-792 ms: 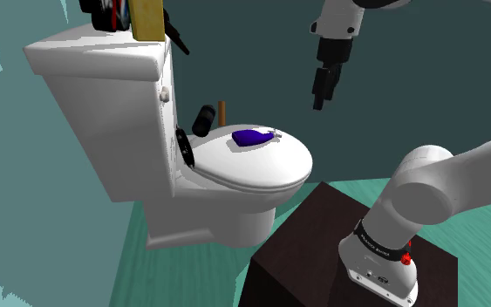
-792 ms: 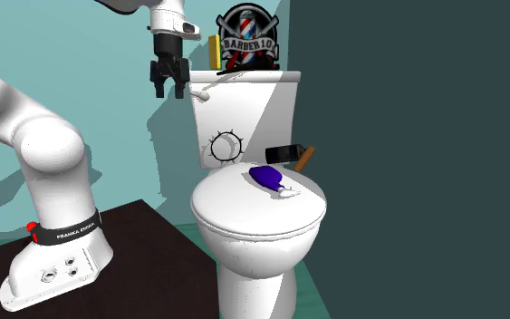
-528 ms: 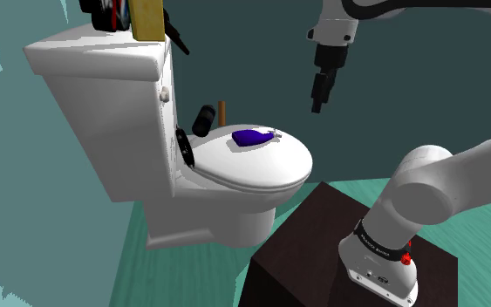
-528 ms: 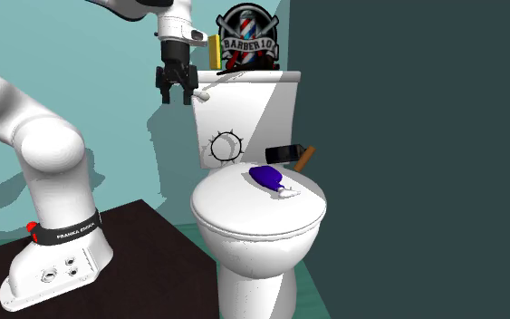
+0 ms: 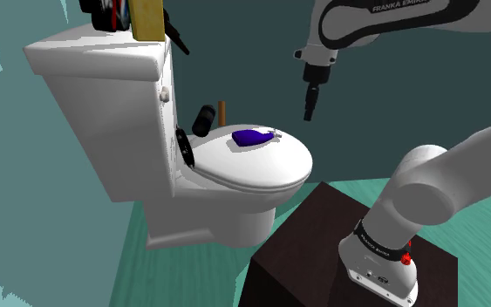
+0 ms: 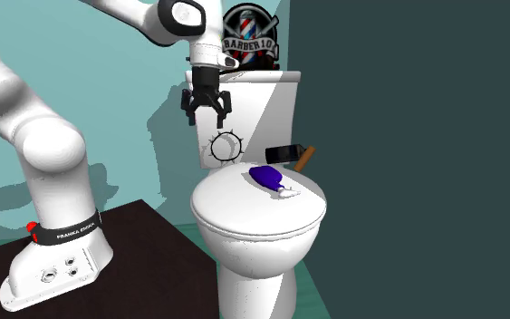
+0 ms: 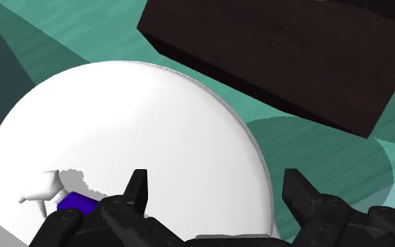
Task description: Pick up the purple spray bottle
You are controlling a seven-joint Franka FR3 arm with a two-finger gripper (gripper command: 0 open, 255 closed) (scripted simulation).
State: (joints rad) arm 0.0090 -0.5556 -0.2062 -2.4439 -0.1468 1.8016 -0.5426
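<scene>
Shoulder view, sweeping from the left edge: the boxy white toilet tank (image 5: 95, 65) sits at upper left. Next comes a black-headed tool with a brown handle (image 5: 205, 120) tucked behind the seat. Just beside it is the small purple spray bottle (image 5: 252, 137), lying on its side on the rear of the smooth white closed toilet lid (image 5: 261, 174). Its long axis runs across the frame, pale nozzle pointing right. Further right and higher, the all-black two-finger gripper (image 5: 309, 112) hangs in the air pointing down, well apart from the bottle, so the target lies down and to the left of it here. At lower right is the dark brown box stand (image 5: 313, 235). Second exterior view mirrors it: the gripper (image 6: 206, 111) sits left of centre in front of the tank, jaws plainly spread with nothing between them. The bottle (image 6: 268, 178) lies down and to the right on the lid. Wrist view: the bottle (image 7: 75, 203) peeks out beyond the outer side of one finger (image 7: 137, 188), not in the gap. My read: the hand must slide sideways over the bottle, then drop, closing across its narrow body rather than along its length.
</scene>
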